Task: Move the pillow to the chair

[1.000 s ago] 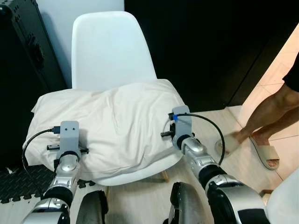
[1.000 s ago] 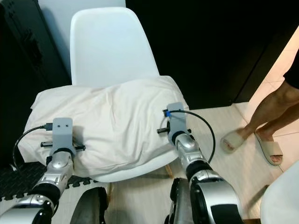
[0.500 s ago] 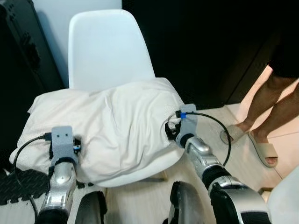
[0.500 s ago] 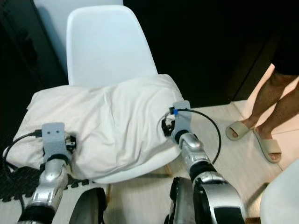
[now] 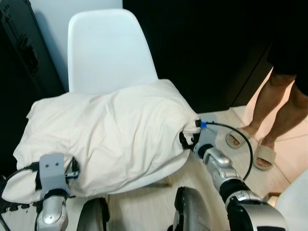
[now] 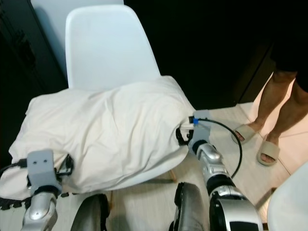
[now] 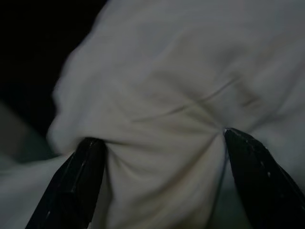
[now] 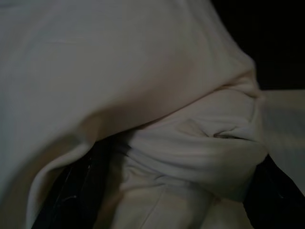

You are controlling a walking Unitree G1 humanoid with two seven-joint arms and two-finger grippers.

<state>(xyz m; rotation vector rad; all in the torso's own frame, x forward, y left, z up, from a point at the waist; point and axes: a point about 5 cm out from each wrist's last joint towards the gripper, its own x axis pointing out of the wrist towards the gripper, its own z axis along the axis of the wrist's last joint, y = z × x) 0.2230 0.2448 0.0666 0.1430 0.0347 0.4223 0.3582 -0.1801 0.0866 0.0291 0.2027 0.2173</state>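
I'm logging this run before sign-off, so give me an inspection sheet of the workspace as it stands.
Surface: white chair, seat mostly covered, backrest bare.
Job's things: cream pillow lies across the seat, its left end overhanging.
Clutter: nothing seen.
Grippers: left claw closed on a fold of pillow; right claw at the pillow's right corner, cloth bunched between its fingers.
Cables: black cable loops off the right wrist.
Surroundings: person's legs in sandals at right; dark case at left.

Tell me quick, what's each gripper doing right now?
Left gripper: closed on a bunched fold of the pillow.
Right gripper: closed on the pillow's corner.
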